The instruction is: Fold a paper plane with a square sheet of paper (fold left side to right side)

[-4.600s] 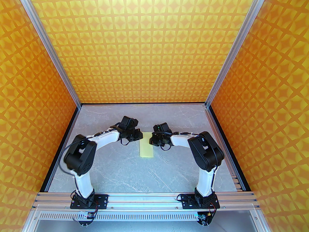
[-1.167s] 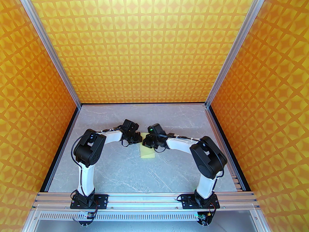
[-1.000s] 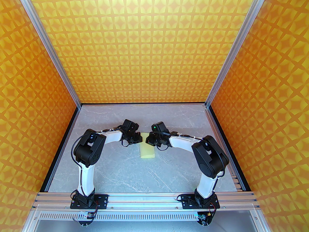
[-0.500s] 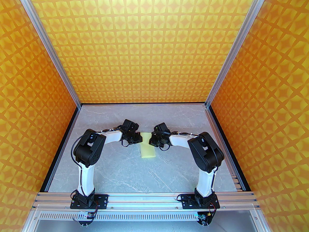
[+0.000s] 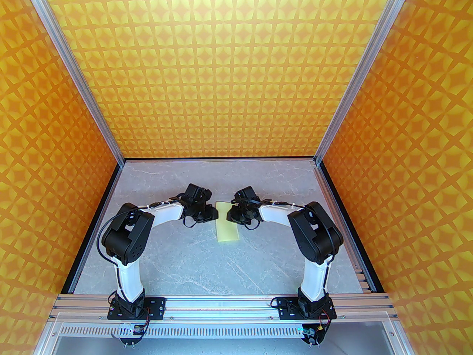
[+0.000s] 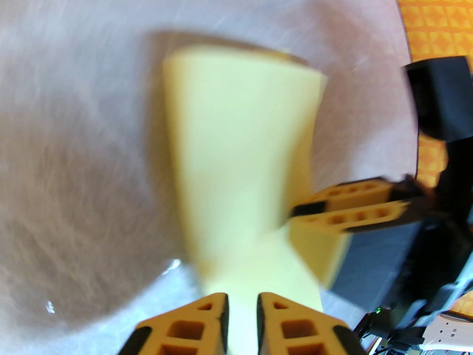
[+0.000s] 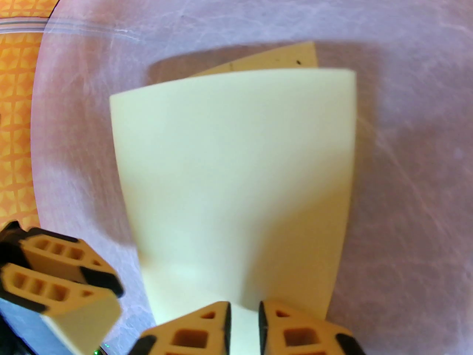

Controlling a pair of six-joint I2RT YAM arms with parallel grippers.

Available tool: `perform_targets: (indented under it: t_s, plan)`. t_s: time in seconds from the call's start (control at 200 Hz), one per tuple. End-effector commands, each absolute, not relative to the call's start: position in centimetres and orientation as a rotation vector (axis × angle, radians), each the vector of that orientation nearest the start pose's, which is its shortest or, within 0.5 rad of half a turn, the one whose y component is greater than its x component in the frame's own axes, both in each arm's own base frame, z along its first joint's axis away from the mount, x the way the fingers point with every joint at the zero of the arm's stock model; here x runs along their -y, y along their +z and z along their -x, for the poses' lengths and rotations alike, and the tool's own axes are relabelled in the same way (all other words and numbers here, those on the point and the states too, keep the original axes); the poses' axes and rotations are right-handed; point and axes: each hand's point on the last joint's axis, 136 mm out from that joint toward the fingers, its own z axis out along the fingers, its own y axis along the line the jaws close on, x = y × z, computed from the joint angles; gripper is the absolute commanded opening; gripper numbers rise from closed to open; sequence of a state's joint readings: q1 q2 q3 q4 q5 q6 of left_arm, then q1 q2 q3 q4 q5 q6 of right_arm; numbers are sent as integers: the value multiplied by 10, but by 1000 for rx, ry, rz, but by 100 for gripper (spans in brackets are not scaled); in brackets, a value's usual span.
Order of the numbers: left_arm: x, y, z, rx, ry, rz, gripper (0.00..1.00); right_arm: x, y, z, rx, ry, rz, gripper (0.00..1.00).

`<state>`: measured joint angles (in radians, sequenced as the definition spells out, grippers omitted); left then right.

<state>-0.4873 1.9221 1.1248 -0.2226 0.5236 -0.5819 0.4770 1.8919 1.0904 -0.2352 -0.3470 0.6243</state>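
Sheet: the square sheet of paper [image 5: 227, 225] is pale yellow and doubled over into a narrow strip, with its long axis running near to far.
Sheet location: over the middle of the grey marbled table [image 5: 192, 257], with its far end between the two grippers and its near end pointing toward the arm bases.
Layers: in the right wrist view the upper layer of the sheet [image 7: 236, 168] bows upward, a darker lower layer shows past its far edge, and a shadow falls on the table around it.
Left gripper: the left gripper [image 5: 212, 213] sits at the left side of the strip's far end. In its own wrist view [image 6: 242, 320] the fingers stand narrow with paper running between the pads, so it is clamped on the sheet [image 6: 236, 142].
Right gripper: the right gripper [image 5: 229, 213] sits at the right side of the same end. In its own view [image 7: 244, 320] the gap is narrow and paper passes through it, so it is also clamped on the sheet.
Cross-check: each wrist view shows the other gripper [image 6: 295, 211] [image 7: 107, 277] pinching a corner flap.
Spacing: the tips face each other across the strip's width, near but apart.
Surround: orange patterned walls [image 5: 236, 68] stand on three sides.
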Motion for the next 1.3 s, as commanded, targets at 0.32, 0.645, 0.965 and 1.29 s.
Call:
perform_targets:
  t_s: [0.32,0.645,0.965,1.29]
  plan:
    - [290,24,-340,-2806,-987,-119,21,-234,44,-364,-2732,701,-57,32]
    - [287,12,-344,-2850,-906,-75,20,-232,38,-366,-2744,675,-37,32]
    - [282,2,-348,-2894,-830,11,20,-218,50,-373,-2674,655,-102,34]
    - [283,-5,-350,-2937,-761,78,20,-217,51,-372,-2654,708,-123,34]
